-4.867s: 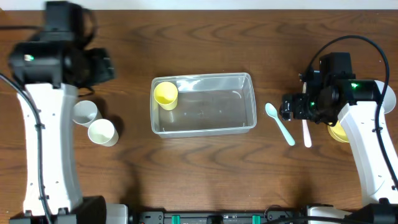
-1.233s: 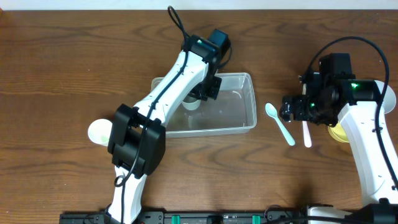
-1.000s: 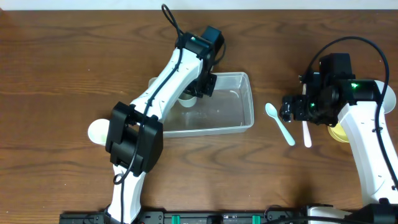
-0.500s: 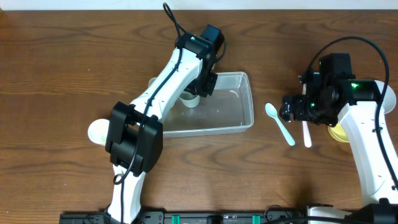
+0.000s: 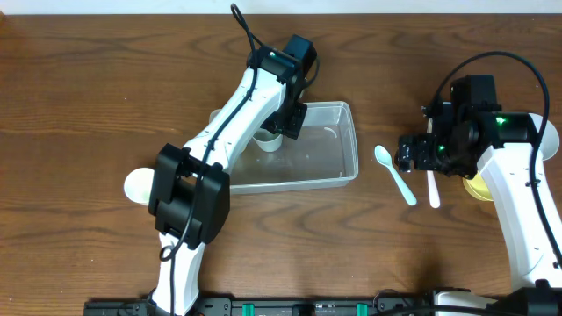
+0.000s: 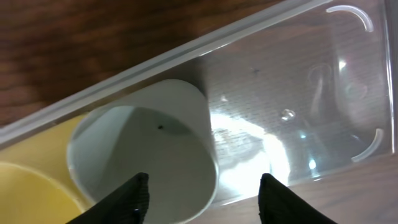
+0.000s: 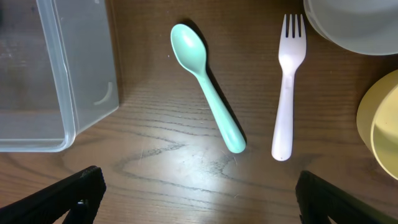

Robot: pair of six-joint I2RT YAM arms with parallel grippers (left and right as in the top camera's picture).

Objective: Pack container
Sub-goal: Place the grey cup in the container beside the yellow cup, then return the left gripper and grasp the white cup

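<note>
The clear plastic container [image 5: 338, 145] sits mid-table. My left gripper [image 5: 286, 123] hangs over its left part, open; in the left wrist view [image 6: 205, 199] one finger [image 6: 127, 199] is over a white cup [image 6: 143, 149] and the other stands apart, outside the cup's wall. The white cup [image 5: 268, 140] stands inside the container next to a yellow cup [image 6: 25, 186], which the arm hides from above. My right gripper [image 5: 408, 154] is open and empty, above the spoon and fork right of the container's corner [image 7: 56, 74].
A mint spoon [image 7: 208, 87] and a white fork [image 7: 286, 87] lie right of the container. A white bowl [image 7: 354, 25] and a yellow bowl [image 7: 382, 118] sit at the far right. Another white cup [image 5: 136, 186] stands at the left, half hidden by the left arm.
The left arm swung from the far left to over the container, and a white cup now stands inside it. The container slid slightly left. The right arm has not moved.
</note>
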